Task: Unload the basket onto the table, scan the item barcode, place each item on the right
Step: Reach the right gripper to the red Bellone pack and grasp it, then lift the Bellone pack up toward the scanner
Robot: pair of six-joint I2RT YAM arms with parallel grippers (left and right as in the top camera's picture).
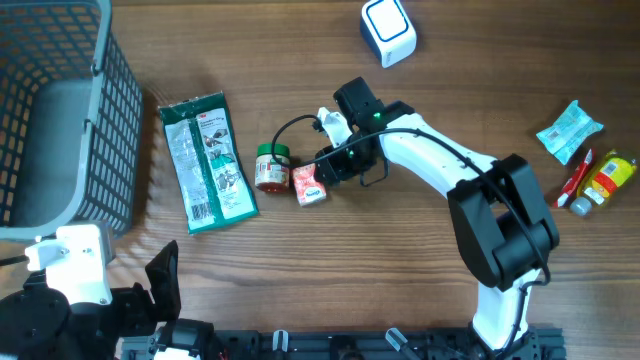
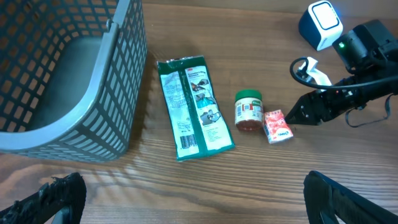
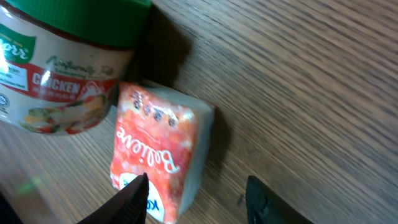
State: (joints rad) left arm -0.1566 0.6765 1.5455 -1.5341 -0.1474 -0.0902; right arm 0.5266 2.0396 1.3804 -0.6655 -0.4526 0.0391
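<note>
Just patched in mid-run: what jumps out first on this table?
The right gripper hangs with its jaws apart right at a small red packet mid-table, and the packet lies beside a green-lidded jar. Left of them a long green bag lies flat, next to a grey mesh basket at the left edge. A white-and-blue device sits alone at the top of the overhead view.

Mock shop checkout: basket, barcode scanner

The overhead looks straight down on my whole table. My left wrist camera hangs back at the near edge, angled across it — my right wrist camera is pressed close. All three share the jar and red packet.
</note>
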